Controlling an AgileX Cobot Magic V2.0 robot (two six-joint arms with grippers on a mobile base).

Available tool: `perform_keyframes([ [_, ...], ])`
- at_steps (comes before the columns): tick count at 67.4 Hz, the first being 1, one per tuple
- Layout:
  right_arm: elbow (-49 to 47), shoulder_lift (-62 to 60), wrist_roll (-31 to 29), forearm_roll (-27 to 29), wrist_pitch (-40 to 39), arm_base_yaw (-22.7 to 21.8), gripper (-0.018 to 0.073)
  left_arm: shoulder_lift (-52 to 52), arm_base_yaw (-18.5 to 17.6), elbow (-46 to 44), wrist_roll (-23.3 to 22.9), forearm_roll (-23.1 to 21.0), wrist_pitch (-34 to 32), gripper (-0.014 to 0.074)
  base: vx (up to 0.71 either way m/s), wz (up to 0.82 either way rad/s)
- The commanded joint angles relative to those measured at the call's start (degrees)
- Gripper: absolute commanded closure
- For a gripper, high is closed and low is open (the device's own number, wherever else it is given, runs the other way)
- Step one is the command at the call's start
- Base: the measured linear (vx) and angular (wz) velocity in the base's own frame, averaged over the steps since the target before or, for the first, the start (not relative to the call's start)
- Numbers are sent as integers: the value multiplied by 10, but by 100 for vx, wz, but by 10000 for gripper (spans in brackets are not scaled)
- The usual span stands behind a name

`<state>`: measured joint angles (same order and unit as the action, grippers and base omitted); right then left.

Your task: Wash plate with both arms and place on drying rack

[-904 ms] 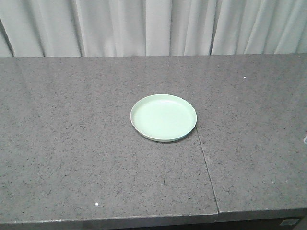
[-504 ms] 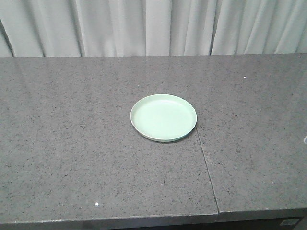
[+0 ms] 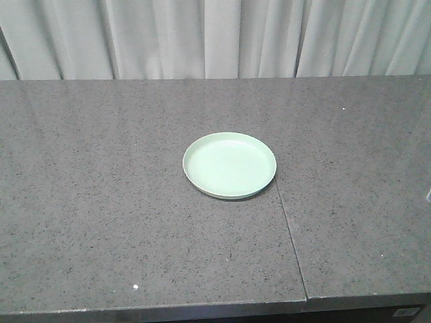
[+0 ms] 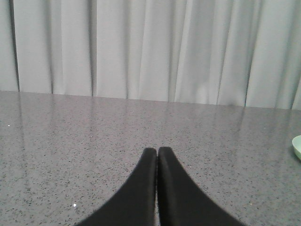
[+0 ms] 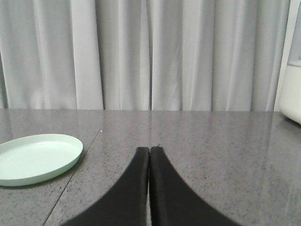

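Observation:
The pale mint-green plate (image 3: 229, 165) lies flat and empty on the grey speckled counter (image 3: 101, 202), near its middle. It also shows at the left of the right wrist view (image 5: 35, 157) and as a sliver at the right edge of the left wrist view (image 4: 297, 147). My left gripper (image 4: 157, 149) is shut and empty, low over the counter, left of the plate. My right gripper (image 5: 149, 149) is shut and empty, low over the counter, right of the plate. Neither arm shows in the front view. The drying rack is out of view.
A seam (image 3: 289, 225) in the counter runs from the plate's right rim to the front edge. Grey-white curtains (image 3: 215, 37) hang behind the counter. A white object (image 5: 291, 96) stands at the far right of the right wrist view.

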<state>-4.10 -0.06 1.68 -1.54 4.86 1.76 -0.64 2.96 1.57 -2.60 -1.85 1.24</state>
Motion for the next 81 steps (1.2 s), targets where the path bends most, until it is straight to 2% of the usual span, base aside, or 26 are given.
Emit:
perform_keyframes([
  [1, -72, 32, -7, -18, 12, -2, 561, -9, 1, -15, -4, -2, -44, 603, 0, 0],
  [19, -229, 147, -6, -21, 159, -2, 544, -9, 1, -15, -4, -2, -44, 603, 0, 0],
  [31, -318, 232, -6, -21, 268, -2, 482, -9, 1, -15, -4, -2, -44, 603, 0, 0],
  [42, -376, 309, -25, -21, 342, -2, 335, -9, 1, -15, -4, -2, -44, 603, 0, 0],
  [48, -400, 351, -41, -12, 368, -2, 190, -9, 1, -15, -4, -2, -44, 603, 0, 0],
  [54, -423, 387, -69, 7, 390, -2, 87, -9, 1, -15, -4, -2, -44, 603, 0, 0],
  [61, -450, 432, -108, 40, 418, -1, 41, -9, 1, -15, -4, -2, -44, 603, 0, 0],
  [69, -483, 479, -143, 58, 443, 24, 41, -9, 1, -15, -4, -2, -44, 603, 0, 0],
  [81, -532, 559, -140, 15, 483, 95, 41, -9, 1, -15, -4, -2, -44, 603, 0, 0],
])
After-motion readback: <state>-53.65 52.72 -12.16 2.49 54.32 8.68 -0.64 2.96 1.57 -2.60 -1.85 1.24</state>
